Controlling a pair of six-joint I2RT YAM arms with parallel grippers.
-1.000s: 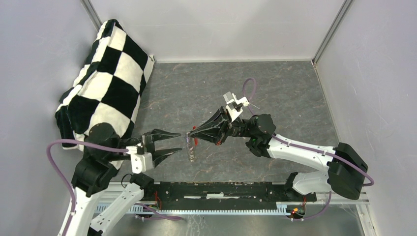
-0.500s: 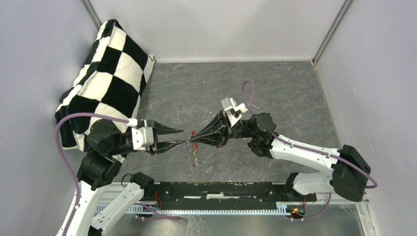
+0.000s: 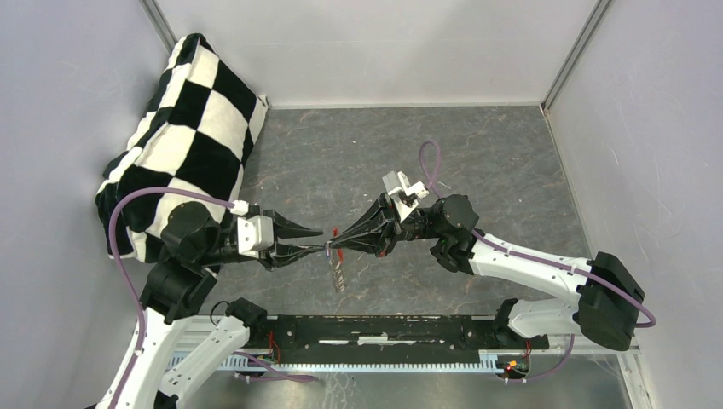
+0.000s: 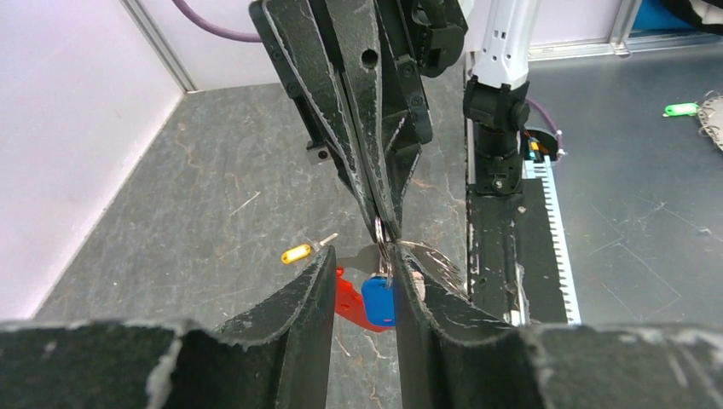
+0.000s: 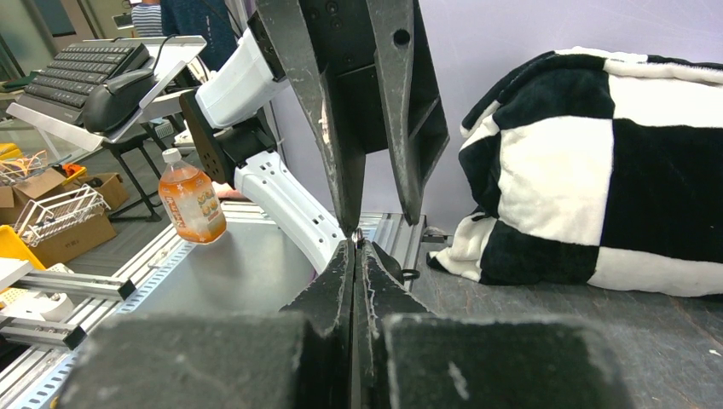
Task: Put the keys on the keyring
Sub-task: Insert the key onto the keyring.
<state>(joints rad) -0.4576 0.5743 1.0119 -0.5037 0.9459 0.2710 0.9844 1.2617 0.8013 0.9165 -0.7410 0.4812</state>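
Hanging under the right gripper (image 4: 381, 219), which is pinched shut on them, the keys (image 4: 378, 301) and red keyring (image 4: 348, 300) sit just beyond the left gripper's (image 3: 324, 239) spread fingers (image 4: 307, 298).

The keys (image 3: 338, 273) hang right of the cushion (image 3: 187, 128).

Checkered cushion, marbled worktop, clutter beyond the near edge.
A black-and-white checkered cushion (image 3: 183, 136) leans in the far left corner against the pale wall (image 3: 375, 43), its lower edge on the grey marbled worktop (image 3: 477, 145). A metal post (image 3: 576, 51) marks the far right corner. A black rail (image 3: 384, 331) and a white toothed strip (image 3: 358, 365) run along the near edge. Right wrist view: an orange drink bottle (image 5: 192, 204) stands upright past that edge, with a keyboard (image 5: 89, 64) on a tilted stand, a wire basket (image 5: 53, 213) and a cardboard box (image 5: 77, 239) nearby. Left wrist view: a small green tag (image 4: 679, 109) lies on the dark floor beyond the rail.
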